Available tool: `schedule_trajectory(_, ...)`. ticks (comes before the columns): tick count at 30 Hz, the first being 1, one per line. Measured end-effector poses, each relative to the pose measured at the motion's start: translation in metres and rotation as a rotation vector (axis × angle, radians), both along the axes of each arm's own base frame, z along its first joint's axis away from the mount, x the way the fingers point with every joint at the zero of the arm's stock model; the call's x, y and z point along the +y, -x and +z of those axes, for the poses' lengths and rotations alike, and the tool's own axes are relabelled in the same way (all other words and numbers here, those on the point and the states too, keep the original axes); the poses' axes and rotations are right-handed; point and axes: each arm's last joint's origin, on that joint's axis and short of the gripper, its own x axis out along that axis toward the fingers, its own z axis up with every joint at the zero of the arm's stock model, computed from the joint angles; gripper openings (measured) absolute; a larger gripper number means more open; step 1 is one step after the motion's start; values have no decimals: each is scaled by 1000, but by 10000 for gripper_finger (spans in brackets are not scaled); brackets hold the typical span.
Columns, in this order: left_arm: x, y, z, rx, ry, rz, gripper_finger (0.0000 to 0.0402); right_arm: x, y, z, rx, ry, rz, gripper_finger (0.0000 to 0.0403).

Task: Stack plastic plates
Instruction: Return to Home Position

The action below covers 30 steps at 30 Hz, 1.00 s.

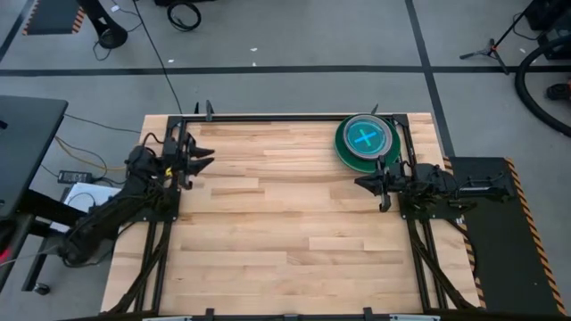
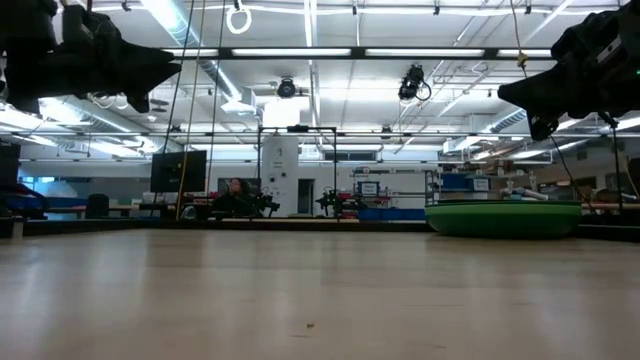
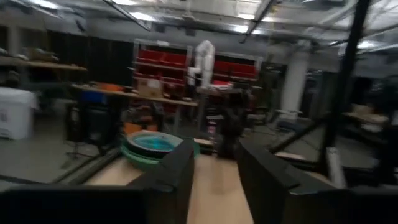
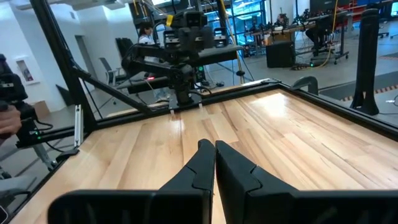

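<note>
The plastic plates stand in one stack (image 1: 366,141) at the table's far right corner. A large green plate is at the bottom, darker plates are above it, and a translucent blue one is on top. The stack also shows in the low view (image 2: 503,218) and in the left wrist view (image 3: 152,148). My left gripper (image 1: 207,159) (image 3: 214,152) hovers open over the table's left edge, pointing right. My right gripper (image 1: 359,183) (image 4: 214,146) hovers shut at the right edge, just near of the stack and pointing left. Neither touches a plate.
A black metal frame (image 1: 268,116) runs round the wooden table. The boards (image 1: 285,223) between the two arms lie bare. In the right wrist view the left arm (image 4: 180,56) shows across the table. Both grippers hang well above the tabletop in the low view.
</note>
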Motion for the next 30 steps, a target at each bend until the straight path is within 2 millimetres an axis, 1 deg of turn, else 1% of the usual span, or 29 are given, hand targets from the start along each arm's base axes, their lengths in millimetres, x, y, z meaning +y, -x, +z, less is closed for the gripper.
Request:
schedule_trajectory(4, -2, 6, 3, 0, -10, -79, 79, 0, 0, 0, 0, 0, 0, 25)
schedule_trajectory(7, -1, 8, 1, -11, 20, -42, 32, 0, 0, 0, 0, 0, 0, 25)
schedule_trajectory(9, 2, 8, -10, -9, 85, 14, 10, 0, 0, 0, 0, 0, 1, 25)
schedule_trajectory(10, 3, 7, -13, 4, 116, 49, 8, 0, 0, 0, 0, 0, 1, 25)
schedule_trajectory(13, 3, 4, -17, 27, 118, 108, 8, 0, 0, 0, 0, 0, 1, 25)
schedule_trajectory(18, -9, -6, -16, 26, 85, 24, 4, 0, 0, 0, 0, 0, 1, 25)
schedule_trajectory(23, -24, -17, -18, 35, 53, -39, 3, 0, 0, 0, 0, 0, 1, 25)
schedule_trajectory(30, -44, -26, -22, 74, 28, -53, 1, 0, 0, 0, 0, 0, 1, 25)
